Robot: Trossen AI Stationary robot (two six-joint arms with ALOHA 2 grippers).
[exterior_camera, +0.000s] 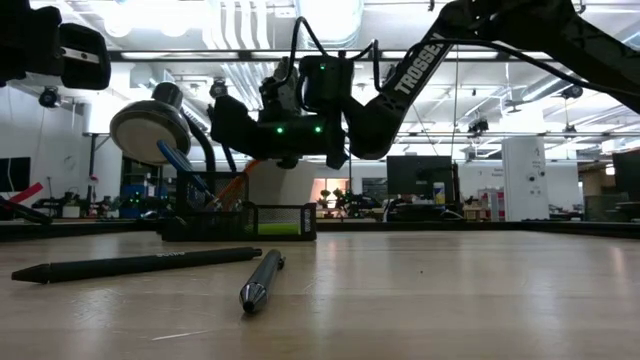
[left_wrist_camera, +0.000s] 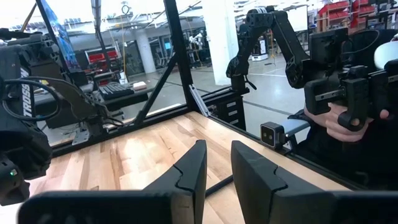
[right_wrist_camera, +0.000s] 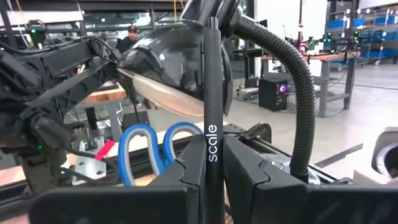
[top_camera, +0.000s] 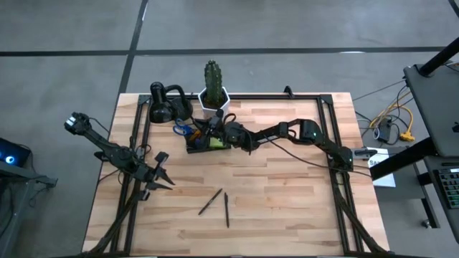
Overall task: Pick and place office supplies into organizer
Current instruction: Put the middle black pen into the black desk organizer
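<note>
The dark organizer [top_camera: 208,144] stands at the table's far middle with a lime-green pad [top_camera: 216,143] and blue-handled scissors [right_wrist_camera: 149,149] in it. An orange pencil [exterior_camera: 236,186] leans out of it. My right gripper [right_wrist_camera: 213,155] hovers level over the organizer, shut on a black pen [right_wrist_camera: 213,93]. Two more black pens [top_camera: 210,202] [top_camera: 226,209] lie flat on the wood nearer the front. My left gripper [top_camera: 161,173] waits at the table's left, its fingers [left_wrist_camera: 193,165] a little apart with nothing between them. My right gripper pinches the black pen's shaft [right_wrist_camera: 213,134], at the printed word, between its two fingers. The fingers reach in level from the table's right side and lie across the pen. The pen stands roughly upright; the fingers hide its lower end.
A black gooseneck lamp [top_camera: 168,104] and a white pot with a cactus [top_camera: 213,94] stand just behind the organizer. A black frame [top_camera: 287,97] runs around the tabletop. A person [left_wrist_camera: 348,118] sits beyond the table's edge. Bare wood lies at the front and right.
</note>
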